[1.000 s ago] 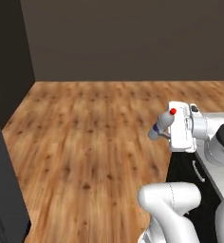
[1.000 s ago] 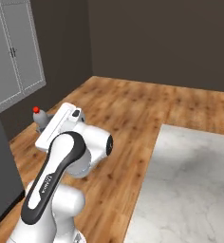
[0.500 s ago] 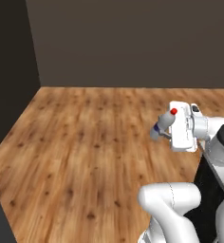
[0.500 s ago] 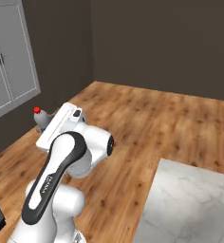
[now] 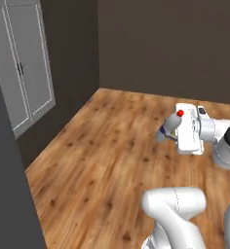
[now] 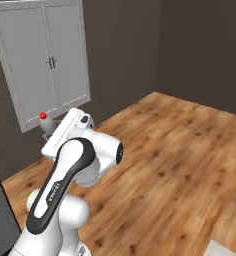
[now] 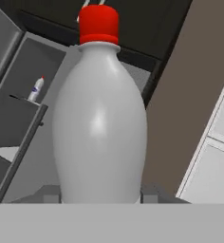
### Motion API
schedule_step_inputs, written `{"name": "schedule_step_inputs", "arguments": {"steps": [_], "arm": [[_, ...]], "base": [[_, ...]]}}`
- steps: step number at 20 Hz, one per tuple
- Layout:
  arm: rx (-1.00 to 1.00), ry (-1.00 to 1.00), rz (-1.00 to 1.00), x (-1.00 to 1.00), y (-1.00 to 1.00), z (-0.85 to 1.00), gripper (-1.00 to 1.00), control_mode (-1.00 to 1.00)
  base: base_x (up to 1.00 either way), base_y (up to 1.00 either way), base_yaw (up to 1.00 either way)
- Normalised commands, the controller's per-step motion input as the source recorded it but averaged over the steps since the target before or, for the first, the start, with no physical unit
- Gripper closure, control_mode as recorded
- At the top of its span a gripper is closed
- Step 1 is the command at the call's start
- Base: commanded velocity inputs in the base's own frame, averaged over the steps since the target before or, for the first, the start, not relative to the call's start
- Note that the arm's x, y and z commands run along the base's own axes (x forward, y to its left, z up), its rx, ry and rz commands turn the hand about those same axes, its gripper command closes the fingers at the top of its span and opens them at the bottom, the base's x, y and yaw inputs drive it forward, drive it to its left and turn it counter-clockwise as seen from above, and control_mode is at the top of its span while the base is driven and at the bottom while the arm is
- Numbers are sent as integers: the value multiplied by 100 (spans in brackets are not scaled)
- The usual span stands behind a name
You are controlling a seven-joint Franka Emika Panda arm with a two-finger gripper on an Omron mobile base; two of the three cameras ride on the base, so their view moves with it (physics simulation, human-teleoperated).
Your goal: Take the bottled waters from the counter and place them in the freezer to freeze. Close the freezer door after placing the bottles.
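Tool grips bottle | wood floor; dark walls

No readable text, brand, number or sign anywhere. The red-capped bottle shows a plain pale body without lettering; the small far bottle is too tiny to read.

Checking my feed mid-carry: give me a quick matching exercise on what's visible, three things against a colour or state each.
Things:
1. bottle cap
2. floor
3. gripper

Colour or state:
A. brown wood planks
B. shut on the bottle
C. red

Pairs: 1-C, 2-A, 3-B
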Motion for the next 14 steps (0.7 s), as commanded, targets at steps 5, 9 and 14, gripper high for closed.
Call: {"name": "schedule_step_inputs", "arguments": {"steps": [5, 9, 14], "arm": [[0, 0, 0, 0, 0, 0, 100, 100], [0, 0, 0, 0, 0, 0, 100, 100], [0, 0, 0, 0, 0, 0, 100, 100]], "base": [[11, 43, 68], [0, 48, 75], [0, 51, 75]]}}
